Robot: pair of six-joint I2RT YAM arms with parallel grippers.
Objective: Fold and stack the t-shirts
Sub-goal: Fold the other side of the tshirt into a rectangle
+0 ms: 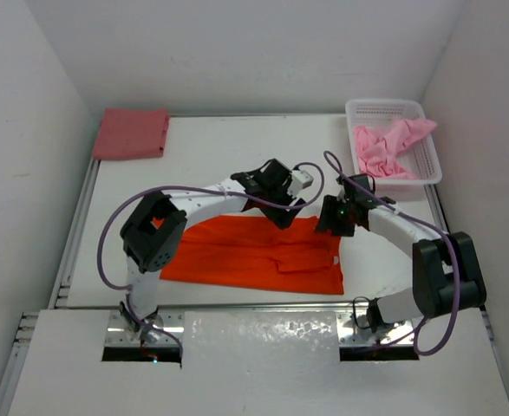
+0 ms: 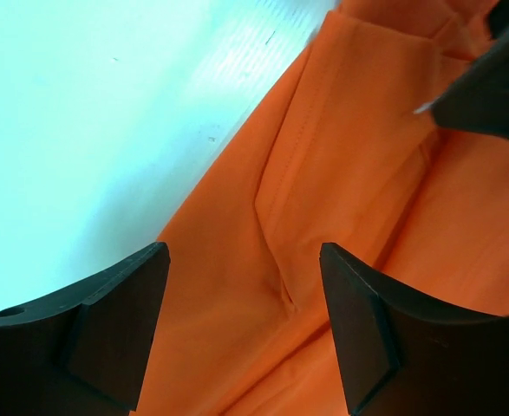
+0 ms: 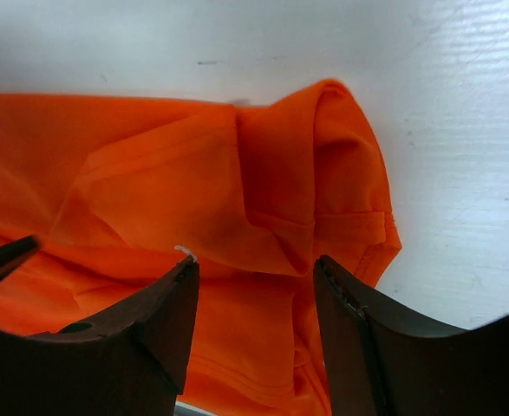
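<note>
Top external view: the bright orange t-shirt (image 1: 254, 256) lies spread and softly creased on the smooth white counter (image 1: 211, 156). A dusty rose-red t-shirt (image 1: 133, 133) sits folded into a rectangle at the far left corner. A light pink t-shirt (image 1: 391, 146) lies crumpled in the perforated basket (image 1: 384, 107). The left hand (image 2: 245, 329) and right hand (image 3: 254, 329) hang over stitched orange hems, dark wedge fingers spread, gripping nothing.

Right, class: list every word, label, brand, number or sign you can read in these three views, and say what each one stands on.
None: no text can be read in any view.
The orange t-shirt, the folded rose-red t-shirt and the pink t-shirt are plain, with no print or tag showing.
The white basket, the table, the left arm and the right arm show no lettering.
</note>
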